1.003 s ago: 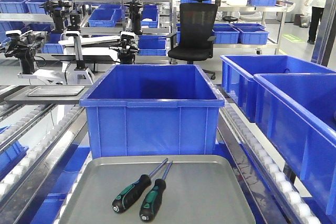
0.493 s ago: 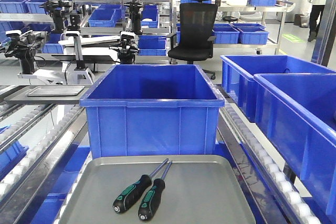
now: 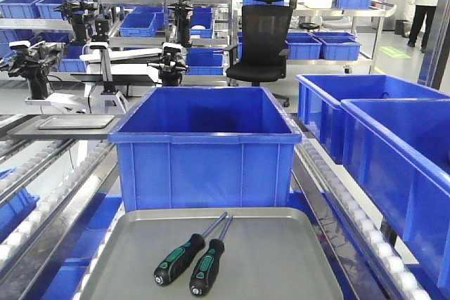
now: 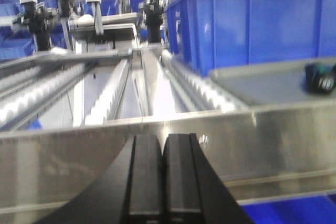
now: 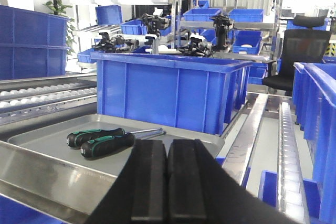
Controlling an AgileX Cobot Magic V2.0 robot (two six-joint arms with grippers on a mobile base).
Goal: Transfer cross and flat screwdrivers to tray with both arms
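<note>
Front view: 2 screwdrivers (image 3: 191, 258) on 1 tray (image 3: 281, 258).

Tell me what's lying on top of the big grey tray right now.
Two screwdrivers lie side by side on the tray, handles toward the camera, shafts pointing at the blue bin behind. Nothing else shows on it; its near edge is out of frame.
</note>
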